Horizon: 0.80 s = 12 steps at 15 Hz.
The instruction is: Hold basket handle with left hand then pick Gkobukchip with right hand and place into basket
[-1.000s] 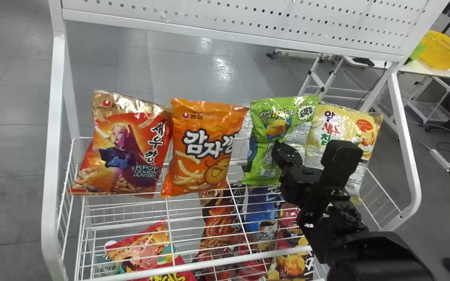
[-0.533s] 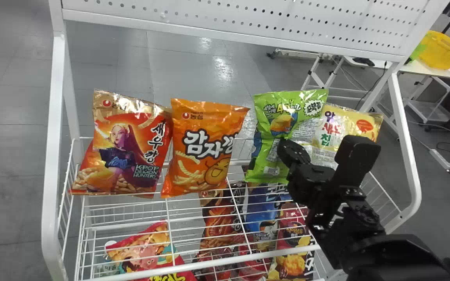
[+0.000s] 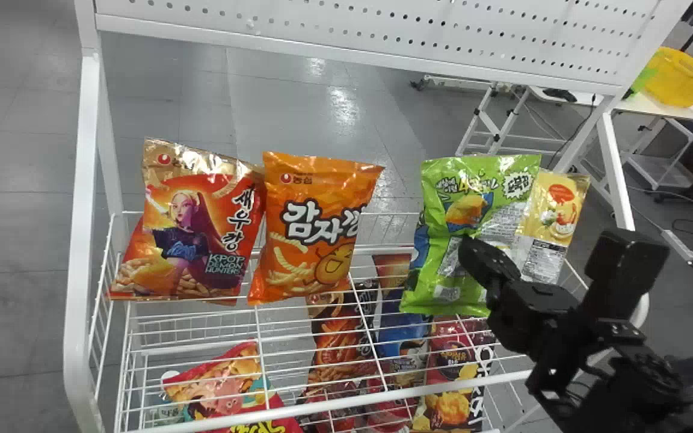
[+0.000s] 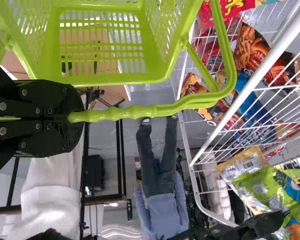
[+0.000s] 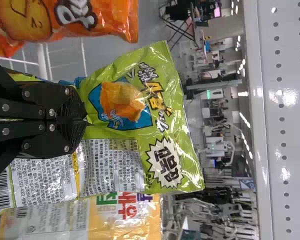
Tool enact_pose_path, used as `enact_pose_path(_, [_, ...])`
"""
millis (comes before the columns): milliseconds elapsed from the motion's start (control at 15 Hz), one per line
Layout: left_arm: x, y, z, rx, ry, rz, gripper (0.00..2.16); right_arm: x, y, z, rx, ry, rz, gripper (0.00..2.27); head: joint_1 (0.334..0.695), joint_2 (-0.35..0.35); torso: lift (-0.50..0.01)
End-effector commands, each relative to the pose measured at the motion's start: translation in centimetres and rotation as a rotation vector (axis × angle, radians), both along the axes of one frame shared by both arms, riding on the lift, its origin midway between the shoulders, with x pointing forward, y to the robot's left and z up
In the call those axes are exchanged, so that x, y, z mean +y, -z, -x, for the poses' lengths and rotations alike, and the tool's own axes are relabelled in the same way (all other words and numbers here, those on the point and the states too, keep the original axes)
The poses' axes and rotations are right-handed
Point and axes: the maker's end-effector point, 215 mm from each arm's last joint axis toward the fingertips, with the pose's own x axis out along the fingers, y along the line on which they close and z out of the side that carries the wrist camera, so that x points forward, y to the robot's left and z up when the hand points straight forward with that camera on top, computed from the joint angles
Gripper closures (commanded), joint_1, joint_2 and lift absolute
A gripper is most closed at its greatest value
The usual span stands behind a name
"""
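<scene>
Currently, transfer appears in hand: the right gripper (image 5: pixel 85 120) is clamped on the Gkobukchip (image 5: pixel 182 131), in front of the yellow bag (image 3: pixel 557 210); the left gripper (image 4: pixel 71 118) grips the basket handle (image 4: pixel 140 111). Next, likely, carry the Gkobukchip over the basket (image 4: pixel 110 80).

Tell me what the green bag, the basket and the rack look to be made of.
Green bag: thin glossy plastic or foil film, since it creases and throws sharp glints. Basket: probably smooth moulded plastic, with even lime colour and slotted walls. Rack: likely white-coated metal, judging by its slim wires and rounded tube.
</scene>
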Motion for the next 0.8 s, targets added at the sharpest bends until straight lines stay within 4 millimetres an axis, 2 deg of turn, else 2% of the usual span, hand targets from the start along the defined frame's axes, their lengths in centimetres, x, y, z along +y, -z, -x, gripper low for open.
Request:
enact_pose_path(0, [-0.2,-0.1,0.0,0.000,0.000,0.003,1.64,2.1,-0.2,2.9,0.056,-0.074,-0.044,2.24,0.695,-0.350,-0.032])
enact_pose_path(200, [-0.5,-0.1,0.1,0.004,-0.001,0.005,1.64,5.3,2.7,8.2,0.266,-0.185,-0.135,2.24,0.695,-0.350,-0.032])
enact_pose_path(267, [-0.5,-0.1,0.2,0.005,-0.001,0.005,1.64,5.7,4.3,10.2,0.354,-0.200,-0.153,2.24,0.695,-0.350,-0.032])
enact_pose_path(400, [-0.5,-0.2,0.4,0.007,0.001,0.006,1.64,6.8,6.1,14.4,0.500,-0.255,-0.202,2.24,0.695,-0.350,-0.032])
enact_pose_path(467, [-0.5,-0.1,0.5,0.010,0.001,0.006,1.64,7.5,5.9,15.7,0.522,-0.288,-0.237,2.24,0.695,-0.350,-0.032])
enact_pose_path(733, [-0.7,-0.1,0.8,0.016,0.002,0.009,1.64,8.5,0.0,15.3,0.373,-0.379,-0.331,2.24,0.695,-0.350,-0.032])
